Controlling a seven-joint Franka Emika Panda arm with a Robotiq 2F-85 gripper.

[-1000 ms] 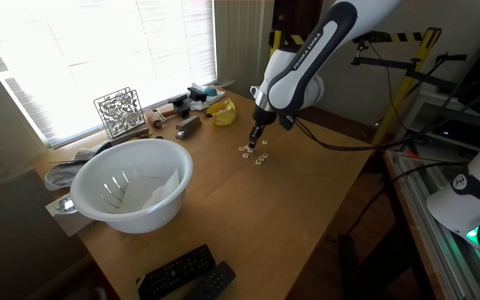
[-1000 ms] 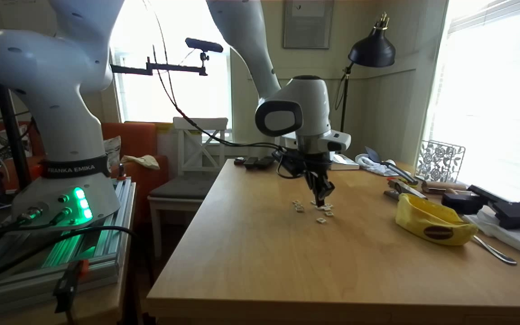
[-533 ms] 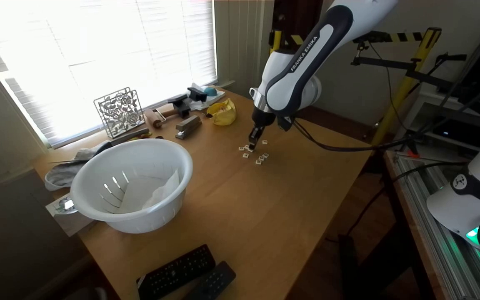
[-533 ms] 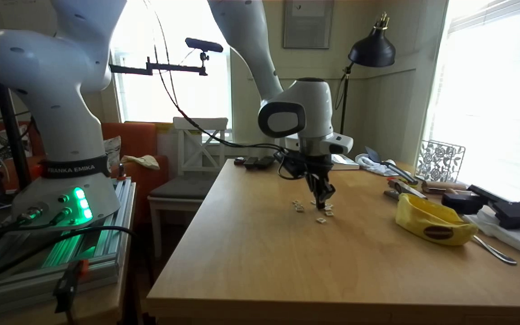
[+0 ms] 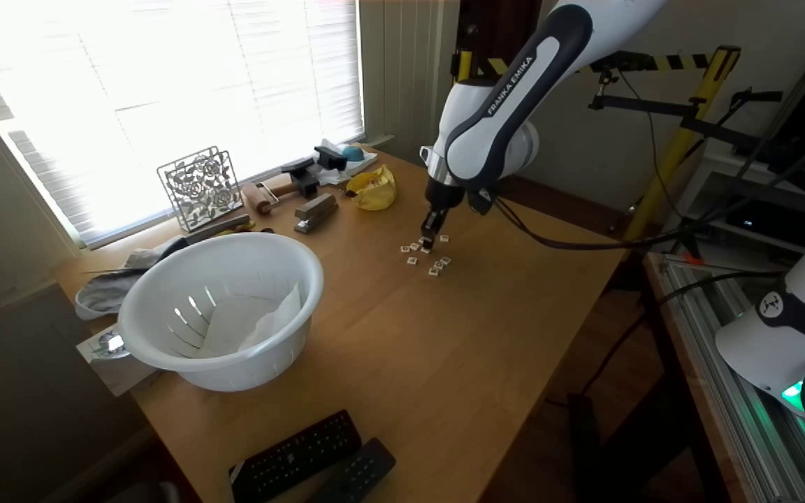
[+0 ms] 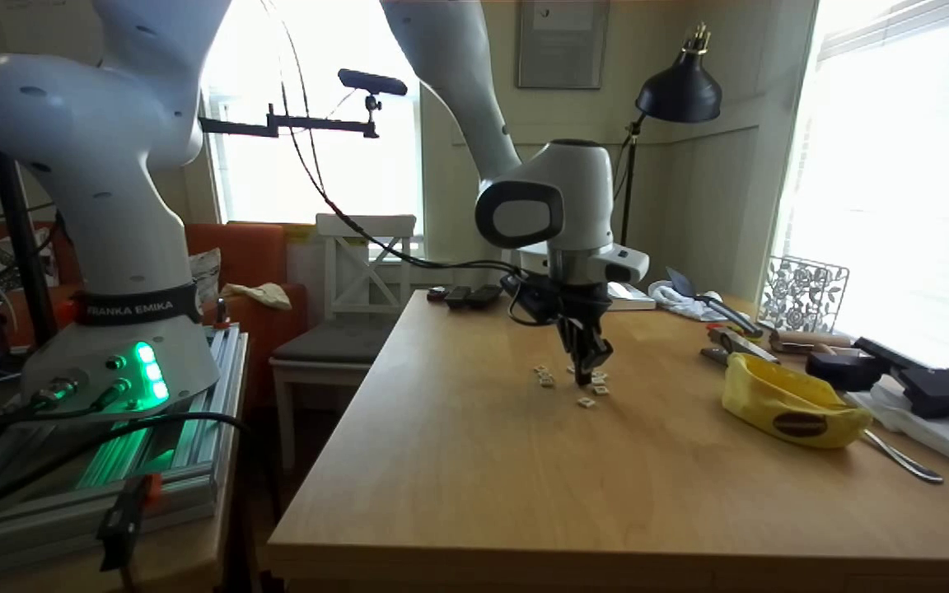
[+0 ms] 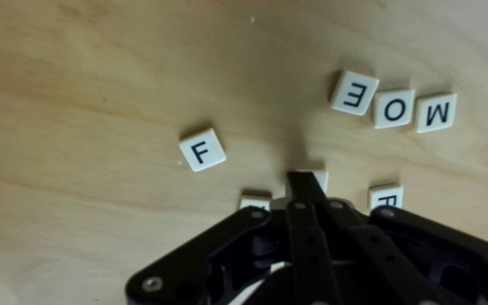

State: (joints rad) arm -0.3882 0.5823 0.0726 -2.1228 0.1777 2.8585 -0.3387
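Observation:
My gripper (image 7: 305,183) is shut, its fingers together, and points down at the table; it also shows in both exterior views (image 5: 428,242) (image 6: 583,379). Its tip lies over a white tile (image 7: 323,178) and covers most of it; nothing shows between the fingers. Around it lie more small white letter tiles: an F tile (image 7: 203,150), an E tile (image 7: 354,92), an O tile (image 7: 394,109) and an M tile (image 7: 436,112). Two others, a left tile (image 7: 255,202) and a right tile (image 7: 386,195), are partly hidden by the gripper.
On the wooden table (image 5: 444,349) stand a white colander (image 5: 249,374), black remotes (image 5: 298,454), a stapler (image 5: 316,212), a yellow banana-shaped holder (image 6: 787,408) and a metal rack (image 5: 201,188). A black cable (image 5: 570,248) hangs from the arm.
My gripper has shifted slightly, rightward in an exterior view and toward the camera in an exterior view. The tile under its tip appears to have slid with it. Other tiles look unmoved.

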